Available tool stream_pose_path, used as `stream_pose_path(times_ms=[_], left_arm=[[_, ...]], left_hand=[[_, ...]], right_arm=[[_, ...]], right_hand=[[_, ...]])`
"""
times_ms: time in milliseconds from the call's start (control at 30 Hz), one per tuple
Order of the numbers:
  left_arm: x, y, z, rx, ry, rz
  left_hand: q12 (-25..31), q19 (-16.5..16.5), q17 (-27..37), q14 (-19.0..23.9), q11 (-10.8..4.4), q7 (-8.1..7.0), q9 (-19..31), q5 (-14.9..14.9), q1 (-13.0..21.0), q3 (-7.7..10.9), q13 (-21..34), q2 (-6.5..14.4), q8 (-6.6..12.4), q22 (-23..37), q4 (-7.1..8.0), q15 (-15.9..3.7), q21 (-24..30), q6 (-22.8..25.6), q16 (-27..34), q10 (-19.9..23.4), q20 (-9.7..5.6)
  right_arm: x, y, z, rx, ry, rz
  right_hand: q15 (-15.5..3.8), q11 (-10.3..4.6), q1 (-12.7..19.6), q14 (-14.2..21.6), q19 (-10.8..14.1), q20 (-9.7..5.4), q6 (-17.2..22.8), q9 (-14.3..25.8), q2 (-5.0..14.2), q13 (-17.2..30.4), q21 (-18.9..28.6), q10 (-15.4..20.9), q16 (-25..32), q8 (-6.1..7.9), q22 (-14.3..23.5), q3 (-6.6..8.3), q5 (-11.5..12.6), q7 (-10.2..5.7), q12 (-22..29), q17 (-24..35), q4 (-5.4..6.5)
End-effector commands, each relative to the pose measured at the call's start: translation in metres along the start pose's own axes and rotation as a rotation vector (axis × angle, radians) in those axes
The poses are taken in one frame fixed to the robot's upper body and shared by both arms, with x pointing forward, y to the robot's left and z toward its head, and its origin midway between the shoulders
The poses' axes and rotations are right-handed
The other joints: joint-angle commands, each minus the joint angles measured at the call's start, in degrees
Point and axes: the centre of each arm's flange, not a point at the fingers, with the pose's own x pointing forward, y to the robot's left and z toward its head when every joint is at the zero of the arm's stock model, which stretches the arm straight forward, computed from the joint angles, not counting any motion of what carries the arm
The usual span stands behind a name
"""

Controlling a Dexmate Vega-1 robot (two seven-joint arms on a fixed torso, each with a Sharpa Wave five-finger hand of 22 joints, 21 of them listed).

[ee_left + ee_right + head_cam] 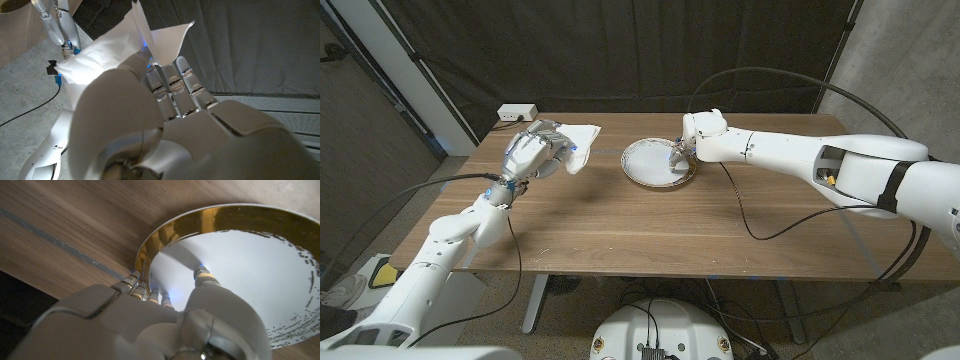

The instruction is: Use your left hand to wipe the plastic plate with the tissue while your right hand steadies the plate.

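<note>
Wooden tabletop (pixel 650 225): left hand (pixel 532 152) fingers hold tissue (pixel 582 143) up, apart from plate (pixel 658 163); right hand (pixel 688 143) fingers rest open at plate rim.

No readable text, label, brand, number or sign appears on anything here.

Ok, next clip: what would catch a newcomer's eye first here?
Probably the left hand holding a white tissue at the table's far left, apart from the plate. Then the gold-rimmed white plate at the far middle, with the right hand open at its rim.
</note>
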Motion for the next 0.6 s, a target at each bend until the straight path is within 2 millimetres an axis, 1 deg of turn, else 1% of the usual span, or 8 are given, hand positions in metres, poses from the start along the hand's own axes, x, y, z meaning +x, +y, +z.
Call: stream_pose_path(times_ms=[33, 267, 600], left_arm=[[0.056, -0.011, -0.008, -0.005, -0.048, 0.045], [0.085, -0.017, -0.007, -0.012, -0.076, 0.051], [0.119, -0.036, 0.000, 0.020, -0.110, -0.013]], left_hand=[[1.74, -0.38, 0.10, 0.46, -3.47, 1.12, 0.05, 0.28, 0.58, -0.18, 5.21, 0.08, -0.28, 0.11, 0.13, -6.65, 0.38, 1.38, -0.71, 3.77, -0.18], [1.67, -0.56, 0.28, 0.51, -3.43, 1.13, -0.01, 0.33, 0.79, -0.42, 5.20, 0.06, -0.36, 0.03, 0.20, -6.69, 0.68, 1.41, -1.06, 3.66, -0.30], [1.56, -0.92, 0.55, 0.65, -3.34, 0.83, -0.11, 0.37, 1.08, -0.79, 5.19, -0.01, -0.43, -0.08, 0.26, -6.77, 1.08, 1.60, -1.52, 3.56, -0.63]], right_arm=[[0.001, -0.002, -0.002, -0.002, -0.006, 0.002], [0.003, -0.003, -0.002, -0.005, -0.011, 0.005], [0.002, -0.002, -0.001, -0.011, -0.011, 0.007]], right_hand=[[-1.04, -0.11, -0.31, -0.18, -0.13, -5.02, 0.30, 0.28, 0.12, 0.19, 0.58, 0.05, 0.07, 0.22, 0.23, -0.07, 0.59, -0.05, 0.20, 0.21, 0.06], [-1.04, -0.06, -0.34, -0.20, -0.18, -4.99, 0.30, 0.28, 0.11, 0.19, 0.59, -0.01, 0.07, 0.21, 0.23, -0.15, 0.62, -0.06, 0.17, 0.21, 0.09], [-1.05, -0.06, -0.38, -0.21, -0.21, -4.99, 0.36, 0.28, 0.08, 0.19, 0.60, -0.02, 0.08, 0.21, 0.23, -0.26, 0.67, -0.05, 0.17, 0.21, 0.12]])
